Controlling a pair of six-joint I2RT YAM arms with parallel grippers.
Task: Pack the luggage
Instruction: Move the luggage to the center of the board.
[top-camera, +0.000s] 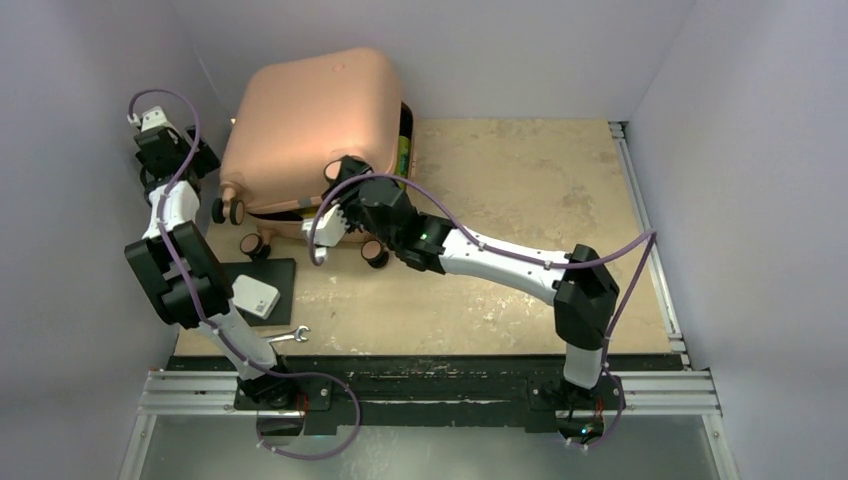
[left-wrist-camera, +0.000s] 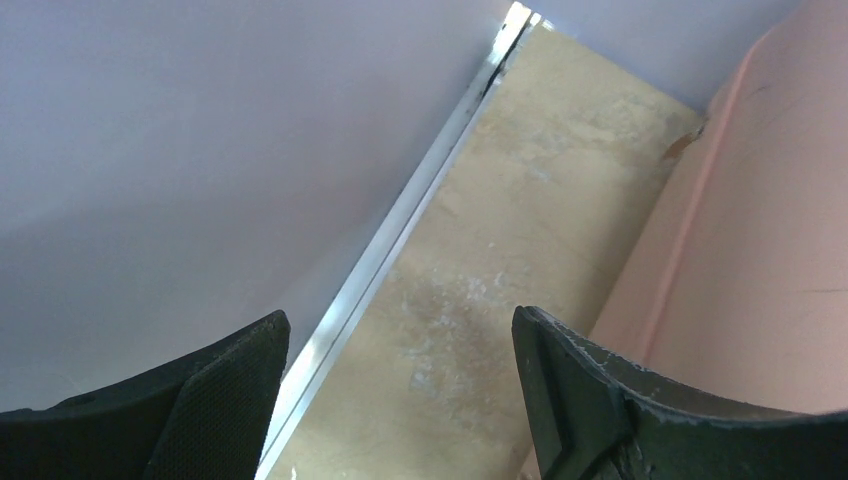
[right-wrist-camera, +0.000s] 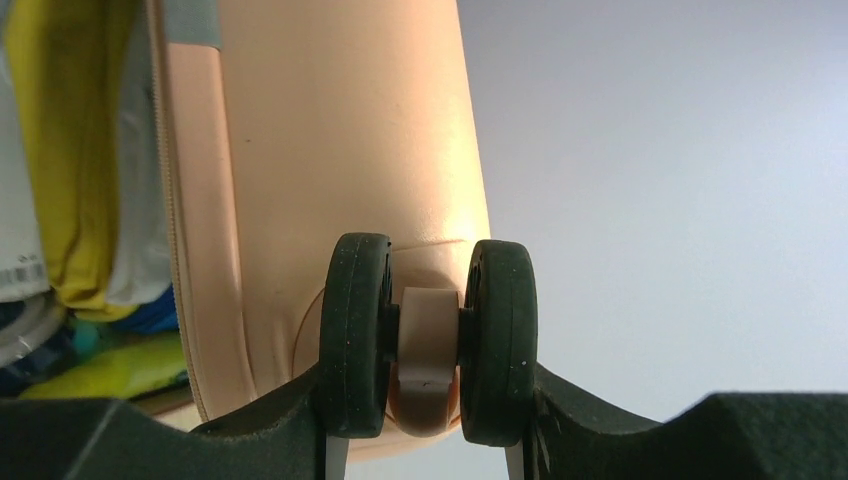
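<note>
My right gripper (right-wrist-camera: 428, 420) clamped the luggage (right-wrist-camera: 340, 120) wheel (right-wrist-camera: 428, 335) (left gripper (left-wrist-camera: 400, 340) apart, empty); I judged a slow, firm swing safest.

1. Overhead view: the light is soft and even and comes from above. The suitcase (top-camera: 310, 110) carries a broad pale sheen on its shell, and only faint shadows lie under the arms on the surface (top-camera: 520, 190).
2. The same view is slightly soft, and the walls turn greyer toward the lower corners.
3. Left wrist view: bright. A metal rail (left-wrist-camera: 400, 240) glares white, and the dark fingers (left-wrist-camera: 220, 400) of the left end effector (left-wrist-camera: 395, 335) look soft-edged up close.
4. Right wrist view: the wheel (right-wrist-camera: 427, 340) is sharp and a warm highlight sits on the shell. The clothes (right-wrist-camera: 70, 200) at left are out of focus.
</note>
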